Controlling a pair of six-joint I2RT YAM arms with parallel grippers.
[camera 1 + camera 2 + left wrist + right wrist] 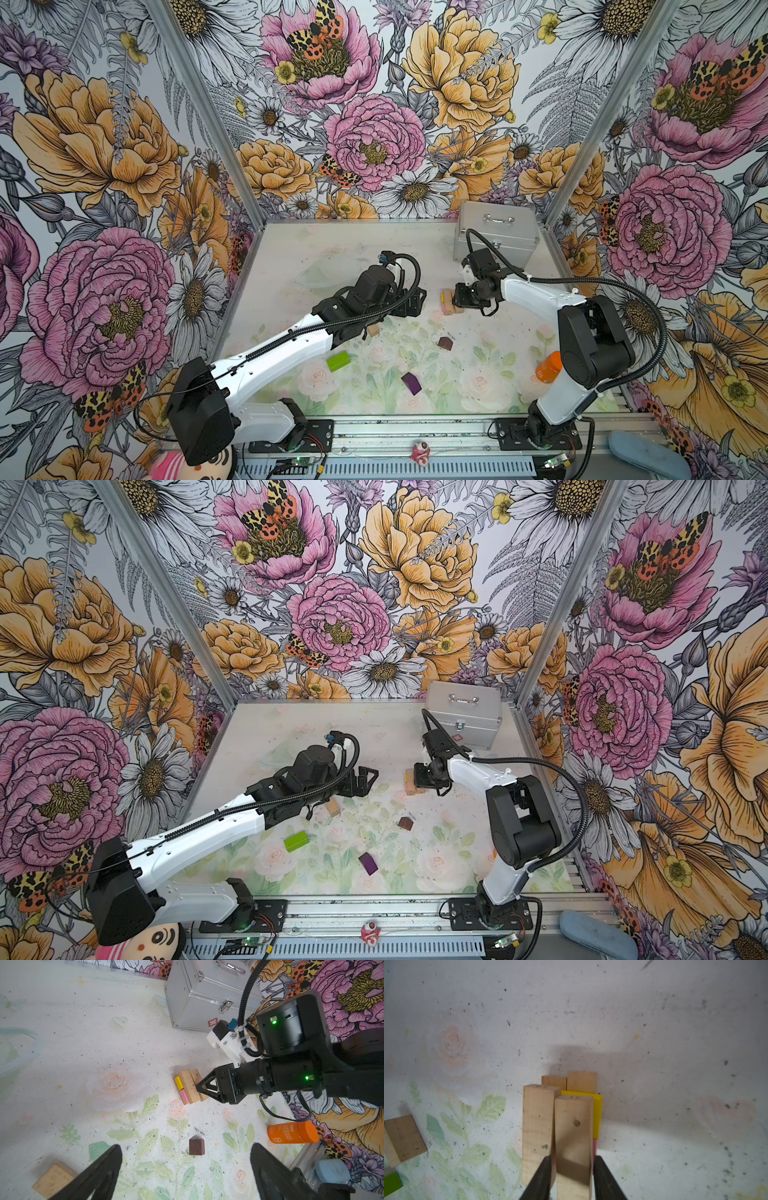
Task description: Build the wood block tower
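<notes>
In both top views the half-built wood block tower (448, 302) is sitting toward the far middle of the flower-printed table (353, 241), well short of the silver metal case (496, 239). The right gripper (457, 297) is pointing in from the right, its tips at the tower. The left gripper (415, 296) is hanging just beside the tower's left, apart from it. A loose plain tan wooden brick (372, 330) is lying close under the left arm. The dark-brown brick (445, 342), lime-green brick (338, 360) and purple brick (411, 383) are lying scattered nearer the front, and the orange bottle (548, 368) is lying by the right arm.

From the left wrist, the left gripper's fingers (99, 1172) are standing spread wide with nothing between them. They are facing the tower, with the dark-brown brick on the line between.

From the right wrist, the right gripper's jaws are flanking the top tan brick (574, 1126), one on each long side. Whether they are pinching it or standing just clear, I cannot tell. That brick's long axis is running straight out from the gripper. It is touching a second tan brick (537, 1122) lying parallel, and the yellow brick (598, 1113) is showing past its other side.

The brick looks seated to me, so I would expect the right gripper to back out along that axis rather than across it. The loose tan brick is lying nearer the left arm.
</notes>
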